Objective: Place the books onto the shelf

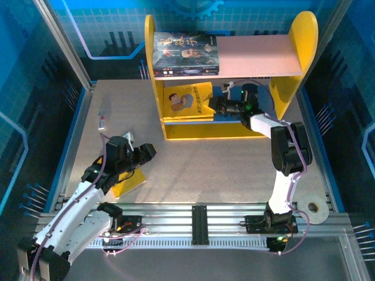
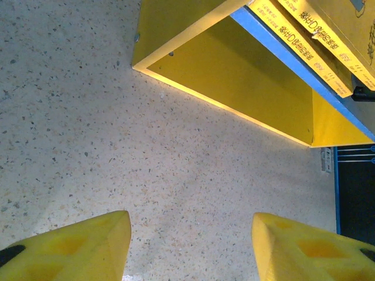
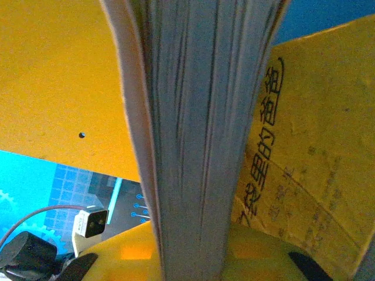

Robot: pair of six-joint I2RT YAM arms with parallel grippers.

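Note:
The shelf (image 1: 296,55) stands at the back of the table. A dark-covered book (image 1: 186,52) lies on its pale pink upper board. A yellow book (image 1: 184,99) rests on the blue lower board, and its spines (image 2: 304,41) show in the left wrist view. My right gripper (image 1: 215,106) reaches into the lower tier, shut on a book whose grey page edge (image 3: 199,146) fills the gap between the fingers (image 3: 193,257); a yellow cover (image 3: 304,164) lies against it. My left gripper (image 1: 145,153) (image 2: 190,222) hangs open over bare table. Another yellow book (image 1: 126,182) lies under the left arm.
A small white device (image 1: 102,120) lies at the back left of the table (image 1: 205,170). A roll of tape (image 1: 315,208) sits by the right arm's base. A metal rail (image 1: 199,219) runs along the near edge, and blue walls enclose the sides.

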